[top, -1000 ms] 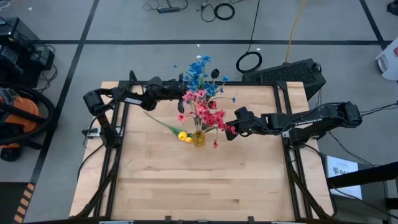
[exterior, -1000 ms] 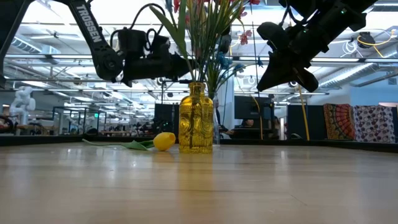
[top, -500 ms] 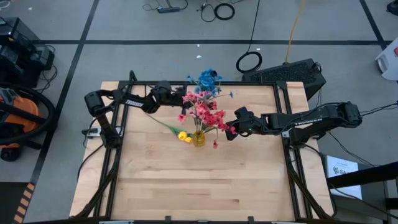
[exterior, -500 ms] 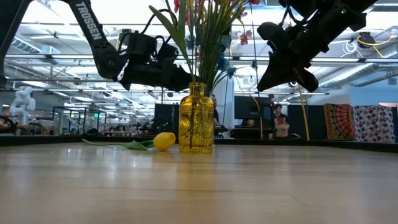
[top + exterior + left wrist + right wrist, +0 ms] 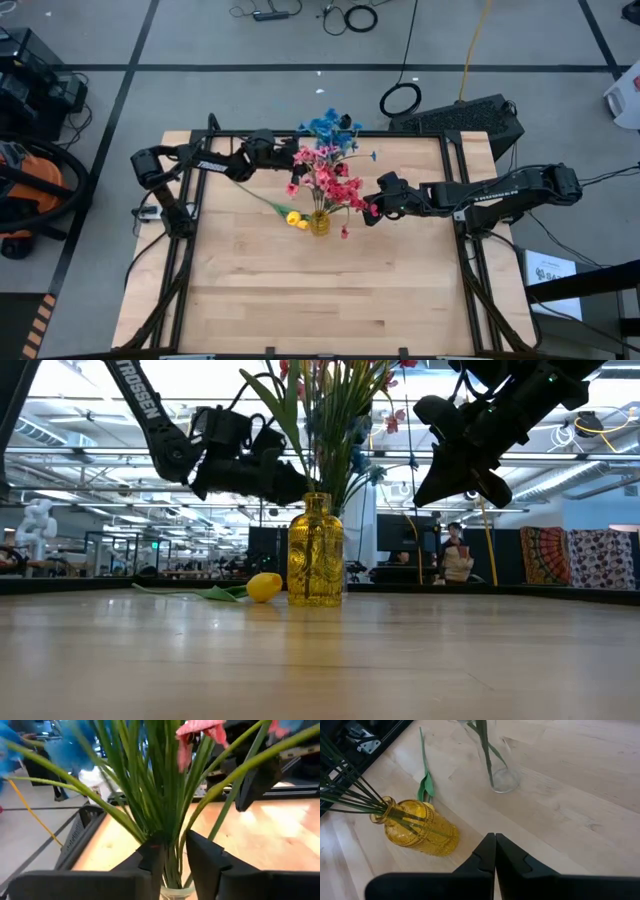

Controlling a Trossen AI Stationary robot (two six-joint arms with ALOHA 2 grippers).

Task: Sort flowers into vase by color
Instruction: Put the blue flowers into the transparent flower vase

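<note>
Looking down from above, the amber vase is standing near the middle of the wooden table, packed with pink and red blooms, with blue blooms in a clear glass vase on the far side. A yellow flower is lying on the table just left of the vase. The left gripper is reaching in from the left at the stems; the right gripper is hovering just right of the bouquet.

At table level, the vase is standing upright, the yellow flower beside it.

Through the left wrist camera, the fingers are standing slightly parted around green stems.

Through the right wrist camera, the right gripper is pressing its fingers fully together, holding nothing.
</note>
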